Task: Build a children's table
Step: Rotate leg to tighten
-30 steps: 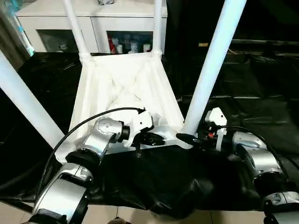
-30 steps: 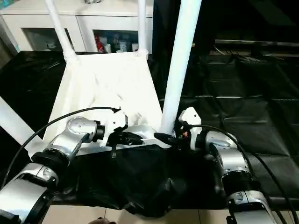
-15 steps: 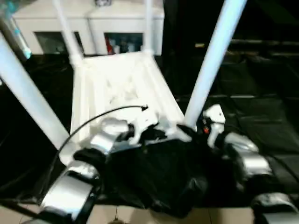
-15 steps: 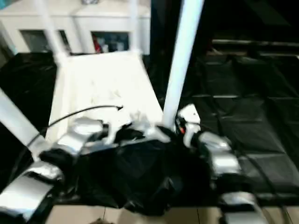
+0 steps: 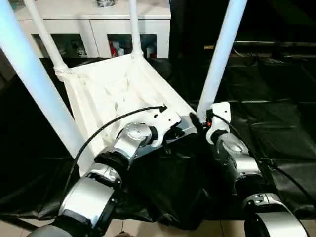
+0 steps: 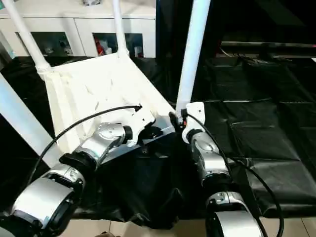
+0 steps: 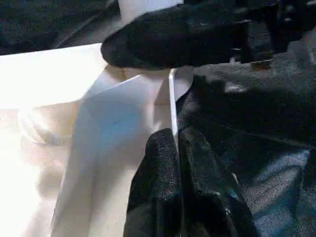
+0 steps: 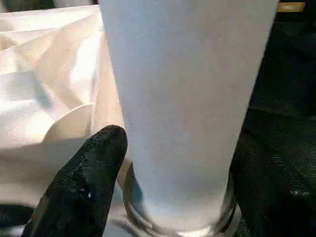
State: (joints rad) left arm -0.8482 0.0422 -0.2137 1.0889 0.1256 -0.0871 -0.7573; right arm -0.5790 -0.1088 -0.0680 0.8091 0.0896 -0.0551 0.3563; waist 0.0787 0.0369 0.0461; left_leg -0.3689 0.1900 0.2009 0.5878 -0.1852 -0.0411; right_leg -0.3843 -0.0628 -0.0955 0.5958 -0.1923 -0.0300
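Note:
The children's table lies upside down on black sheeting, its ribbed white tabletop (image 5: 113, 94) facing up. Several white legs stand in its corner sockets. The near right leg (image 5: 222, 54) rises beside my right gripper (image 5: 200, 121), whose fingers sit on either side of the leg's base (image 8: 182, 148), with one finger (image 8: 84, 182) against it. My left gripper (image 5: 170, 136) is at the tabletop's near edge, shut on the thin white rim (image 7: 172, 98). A black finger (image 7: 173, 37) of the right gripper lies across that corner. The near left leg (image 5: 34, 84) stands tall at the left.
A white cabinet (image 5: 98, 24) with glass doors stands behind the table, close to the two far legs (image 5: 133, 27). Black sheeting (image 5: 276, 98) covers the surface to the right, and bunches up in folds (image 5: 168, 187) between my forearms.
The whole picture has shifted. The table has also turned: its near right corner now lies farther from me. Both grippers stayed at that corner, and my right forearm still slants forward and to the left.

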